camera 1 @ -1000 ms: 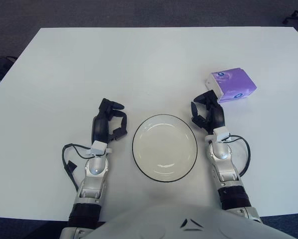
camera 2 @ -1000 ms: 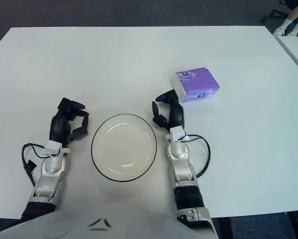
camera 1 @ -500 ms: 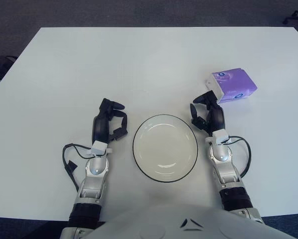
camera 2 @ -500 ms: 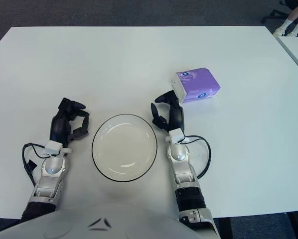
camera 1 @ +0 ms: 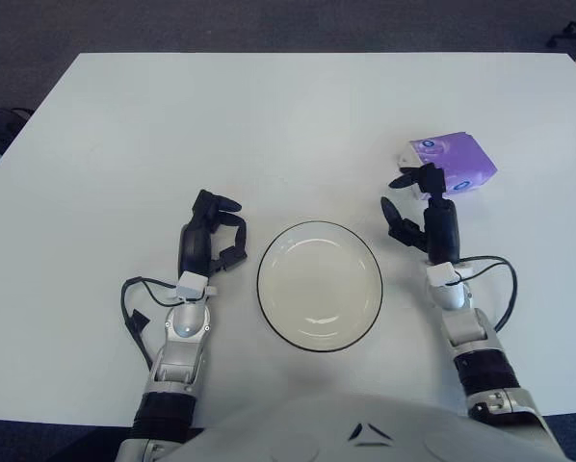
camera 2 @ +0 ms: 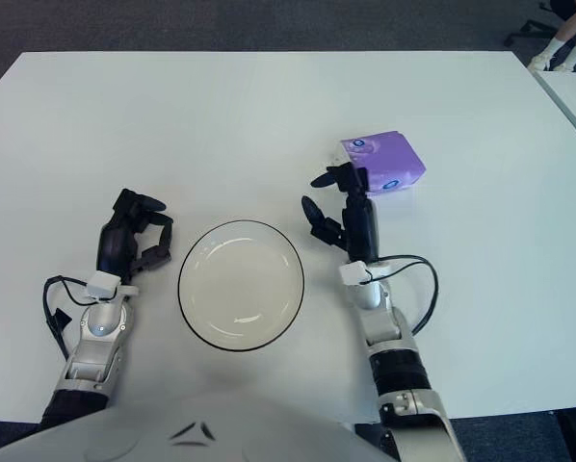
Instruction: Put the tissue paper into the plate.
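White surface (camera 1: 124, 125) w/ a round white plate (camera 1: 319, 286), dark-rimmed, empty, sitting near the front edge, roughly centred betw. the two arms. Purple tissue paper pack (camera 1: 449, 165) lies on the surface toward the far right, well apart from the plate, beyond and to the right of it; white end panel w/ a small dark mark faces left. Right robot hand (camera 1: 418, 206) is raised just in front of the pack's left end, fingers spread and open, holding nothing; topmost fingertip (camera 1: 405, 179) shows right at the pack's near-left corner, but can't tell if it's actually touching. Black cable loops from the right wrist (camera 1: 446, 286) out to the right. Left robot hand (camera 1: 211, 236) shows just left of the plate, close to its rim but not touching it, fingers loosely curled, gripping nothing. Its forearm runs back toward the front edge, w/ a black cable looping on its left side.
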